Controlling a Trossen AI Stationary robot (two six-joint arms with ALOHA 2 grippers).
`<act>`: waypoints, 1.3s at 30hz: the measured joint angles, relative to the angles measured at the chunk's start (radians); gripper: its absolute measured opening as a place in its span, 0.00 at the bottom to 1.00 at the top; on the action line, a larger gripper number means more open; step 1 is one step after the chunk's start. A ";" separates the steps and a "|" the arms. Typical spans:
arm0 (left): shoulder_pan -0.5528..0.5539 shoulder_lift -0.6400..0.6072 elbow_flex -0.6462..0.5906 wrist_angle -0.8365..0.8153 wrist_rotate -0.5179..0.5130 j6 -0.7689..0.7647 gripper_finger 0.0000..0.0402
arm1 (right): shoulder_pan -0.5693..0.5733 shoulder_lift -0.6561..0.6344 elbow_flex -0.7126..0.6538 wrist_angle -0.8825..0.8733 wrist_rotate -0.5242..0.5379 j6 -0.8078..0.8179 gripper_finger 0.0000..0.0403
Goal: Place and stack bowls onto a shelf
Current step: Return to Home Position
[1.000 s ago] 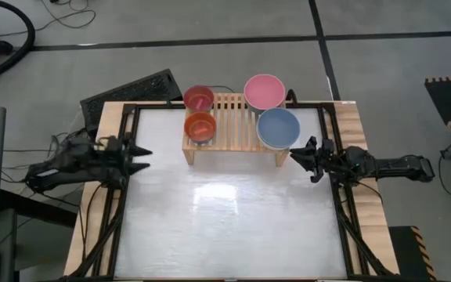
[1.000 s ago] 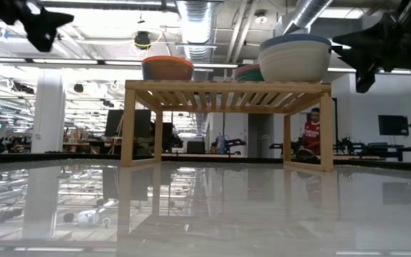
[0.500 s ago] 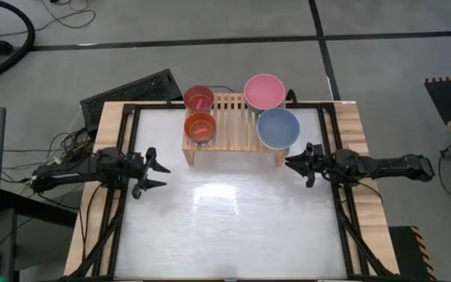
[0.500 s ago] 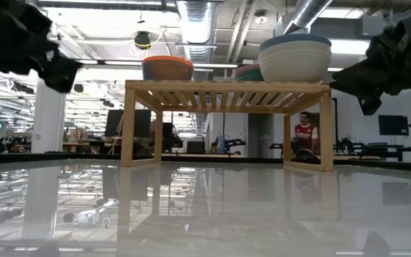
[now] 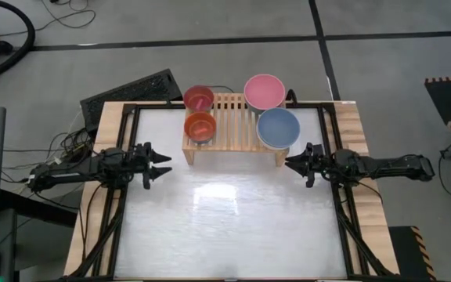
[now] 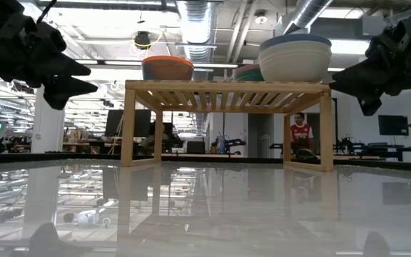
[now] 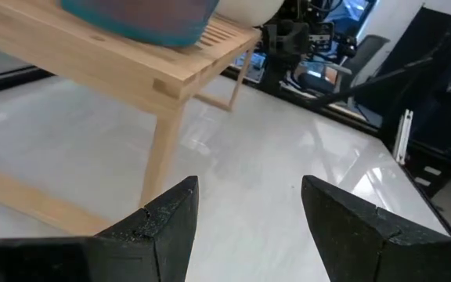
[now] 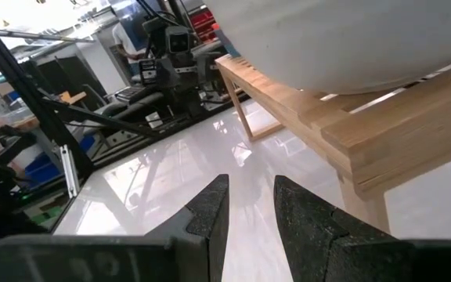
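The light-wood shelf (image 5: 229,135) stands at the table's far middle. On it sit a magenta bowl (image 5: 199,98), an orange bowl (image 5: 200,125), a pink bowl (image 5: 265,92) and a slate blue bowl (image 5: 279,128). In the low view the slate blue bowl lies nested in a cream bowl (image 6: 295,61). The left wrist view shows a cyan bowl side (image 7: 139,19) on the slats. My left gripper (image 5: 167,165) is open and empty, left of the shelf's left leg. My right gripper (image 5: 288,163) is empty near the shelf's right leg, with a narrow gap between its fingers.
A black frame (image 5: 124,196) runs along the table's left and right sides. A dark keyboard-like slab (image 5: 131,90) lies beyond the far left corner. The white table top (image 5: 225,219) in front of the shelf is bare. A person (image 6: 302,135) stands in the room behind.
My left gripper has gone from the table's left edge toward the shelf's left leg, coming down lower. My right gripper has gone a little down and toward the table's left, then kept still. The bowls and the shelf have stayed where they were.
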 joint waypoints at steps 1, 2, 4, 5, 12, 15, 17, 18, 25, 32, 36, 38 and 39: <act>0.000 0.000 0.000 0.000 0.000 0.006 0.53 | 0.000 0.000 0.000 0.000 0.000 0.000 0.32; 0.000 0.000 0.000 0.000 0.000 0.012 0.53 | 0.000 0.000 0.000 -0.001 0.000 0.000 0.32; 0.000 0.000 0.000 0.000 -0.001 0.017 0.53 | 0.000 0.000 0.000 -0.001 0.000 0.000 0.32; 0.000 0.000 0.000 0.000 -0.001 0.017 0.53 | 0.000 0.000 0.000 -0.002 0.000 0.000 0.32; 0.000 0.000 0.000 0.000 -0.001 0.018 0.53 | 0.000 0.000 0.000 -0.003 0.000 0.000 0.32; 0.000 0.000 0.000 0.000 -0.001 0.018 0.53 | 0.000 0.000 0.000 -0.003 0.000 0.000 0.32; 0.000 0.000 0.000 0.000 -0.001 0.018 0.53 | 0.000 0.000 0.000 -0.003 0.000 0.000 0.32; 0.000 0.000 0.000 0.000 -0.002 0.018 0.53 | 0.000 0.000 0.000 -0.003 0.000 0.000 0.32; 0.000 0.000 0.000 0.000 -0.002 0.018 0.53 | 0.000 0.000 0.000 -0.003 0.001 0.000 0.32; 0.000 0.000 0.000 0.000 -0.002 0.018 0.53 | 0.000 0.000 0.000 -0.003 0.001 0.000 0.32; 0.000 0.000 0.000 0.000 -0.002 0.018 0.53 | 0.000 0.000 0.000 -0.003 0.001 0.000 0.32; 0.000 0.000 0.000 0.000 -0.003 0.018 0.53 | 0.000 0.000 0.000 -0.003 0.001 0.000 0.32; 0.000 0.000 0.000 0.000 -0.002 0.018 0.53 | 0.000 0.000 0.000 -0.003 0.001 0.000 0.32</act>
